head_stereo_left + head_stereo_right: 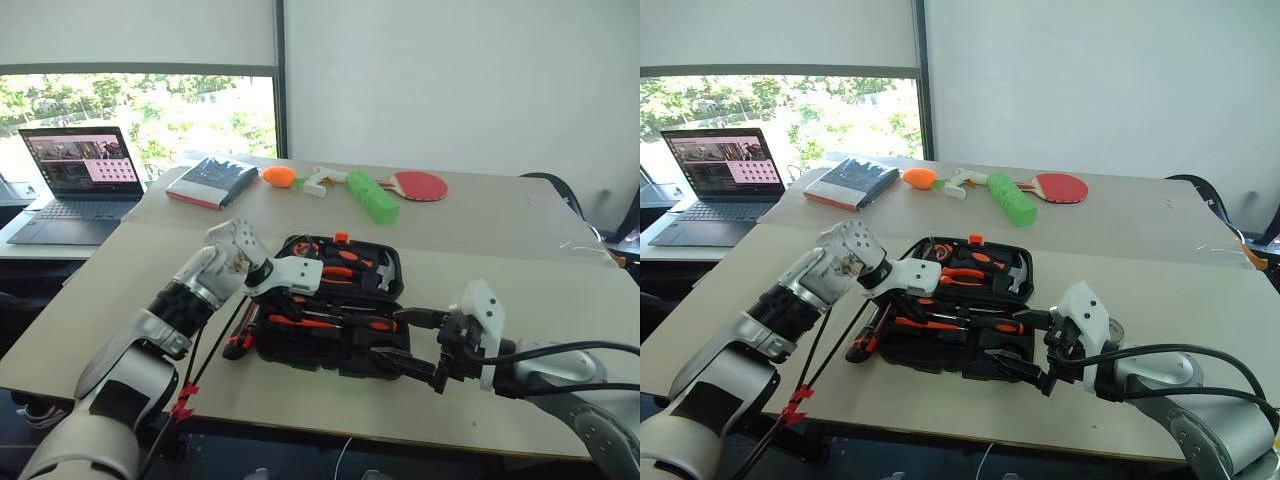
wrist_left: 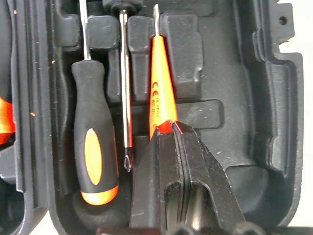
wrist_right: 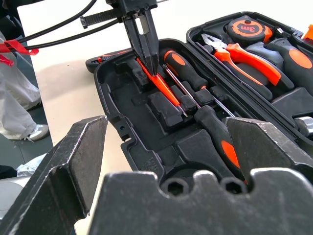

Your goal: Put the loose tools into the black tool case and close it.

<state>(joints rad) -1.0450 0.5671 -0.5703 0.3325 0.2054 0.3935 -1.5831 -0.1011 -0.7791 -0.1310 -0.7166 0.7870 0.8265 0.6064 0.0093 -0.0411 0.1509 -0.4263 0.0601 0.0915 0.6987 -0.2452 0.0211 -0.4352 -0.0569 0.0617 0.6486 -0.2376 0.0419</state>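
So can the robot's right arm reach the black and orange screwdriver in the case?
Probably yes. The right gripper has its jaws open at the case's near edge, and the screwdriver lies just ahead, uncovered.

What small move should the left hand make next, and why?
Probably open its fingers. The left hand is shut on the slim orange screwdriver, whose shaft already lies down in the black tool case, beside the two orange-and-black screwdrivers in their recesses. Letting go should leave it seated. The right hand waits open at the case's near edge.
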